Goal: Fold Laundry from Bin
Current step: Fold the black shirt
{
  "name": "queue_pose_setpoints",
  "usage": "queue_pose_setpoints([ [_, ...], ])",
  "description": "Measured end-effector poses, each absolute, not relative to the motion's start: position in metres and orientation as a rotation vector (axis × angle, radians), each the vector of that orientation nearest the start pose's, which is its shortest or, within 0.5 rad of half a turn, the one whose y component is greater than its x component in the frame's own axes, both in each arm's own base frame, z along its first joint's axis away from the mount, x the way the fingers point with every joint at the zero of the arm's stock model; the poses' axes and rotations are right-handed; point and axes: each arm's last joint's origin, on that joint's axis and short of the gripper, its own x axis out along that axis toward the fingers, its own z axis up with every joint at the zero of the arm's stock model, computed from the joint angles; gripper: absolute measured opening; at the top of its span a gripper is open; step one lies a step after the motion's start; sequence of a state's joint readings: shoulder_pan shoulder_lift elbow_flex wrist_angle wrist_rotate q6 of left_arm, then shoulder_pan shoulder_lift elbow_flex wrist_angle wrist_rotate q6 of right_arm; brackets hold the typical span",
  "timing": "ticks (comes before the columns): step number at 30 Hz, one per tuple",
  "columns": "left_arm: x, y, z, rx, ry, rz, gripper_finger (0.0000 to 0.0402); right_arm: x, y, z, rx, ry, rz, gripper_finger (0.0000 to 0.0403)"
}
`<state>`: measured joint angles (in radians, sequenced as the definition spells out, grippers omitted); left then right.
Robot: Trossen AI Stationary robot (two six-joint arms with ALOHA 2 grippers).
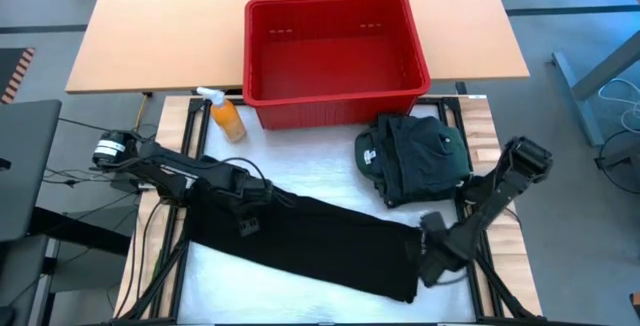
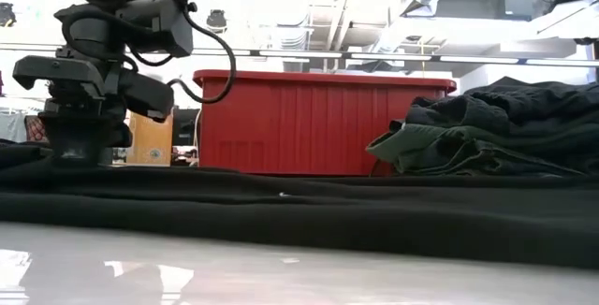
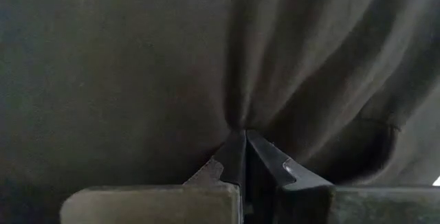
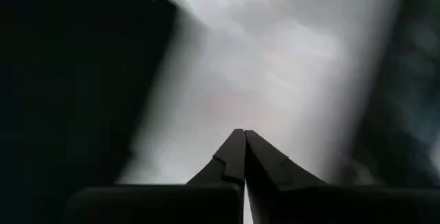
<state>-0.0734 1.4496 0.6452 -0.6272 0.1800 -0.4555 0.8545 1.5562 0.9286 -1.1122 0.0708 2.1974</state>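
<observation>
A long black garment (image 1: pixel 320 241) lies spread across the near part of the table, from left to right. My left gripper (image 1: pixel 247 221) stands on its left part, shut on the cloth; it also shows in the low view (image 2: pixel 80 146). My right gripper (image 1: pixel 428 256) is at the garment's right end, shut, with bare table behind its tips (image 4: pixel 244 136) and nothing showing between them. A folded pile of dark green and charcoal laundry (image 1: pixel 415 156) with a small pale label rests on the table at the right. The red bin (image 1: pixel 335 106) stands behind it. My left gripper pinches a small gathered ridge of the black garment (image 3: pixel 237 117) between its two fingertips, in the garment's left part. It comes from above, pointing down. Creases fan out from the tips, and the garment around them lies on the table.
An orange spray bottle (image 1: pixel 225 116) stands by the bin's near left corner. The bin's inside shows only red floor. The folded pile (image 2: pixel 487 127) sits close behind the black garment's right end. White table (image 1: pixel 300 291) shows along the near edge.
</observation>
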Motion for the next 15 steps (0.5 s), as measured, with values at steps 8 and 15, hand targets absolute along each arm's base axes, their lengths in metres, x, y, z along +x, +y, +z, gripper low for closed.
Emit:
queue_pose_setpoints([
  [8,0.216,-0.020,0.147,-0.446,1.353,0.122,0.0000,0.184,0.150,0.177,0.879,1.115,-1.148,0.0025],
  [15,0.216,-0.020,0.149,-0.475,1.341,0.131,0.0000,0.183,0.141,0.165,0.850,1.177,-1.148,0.0022],
])
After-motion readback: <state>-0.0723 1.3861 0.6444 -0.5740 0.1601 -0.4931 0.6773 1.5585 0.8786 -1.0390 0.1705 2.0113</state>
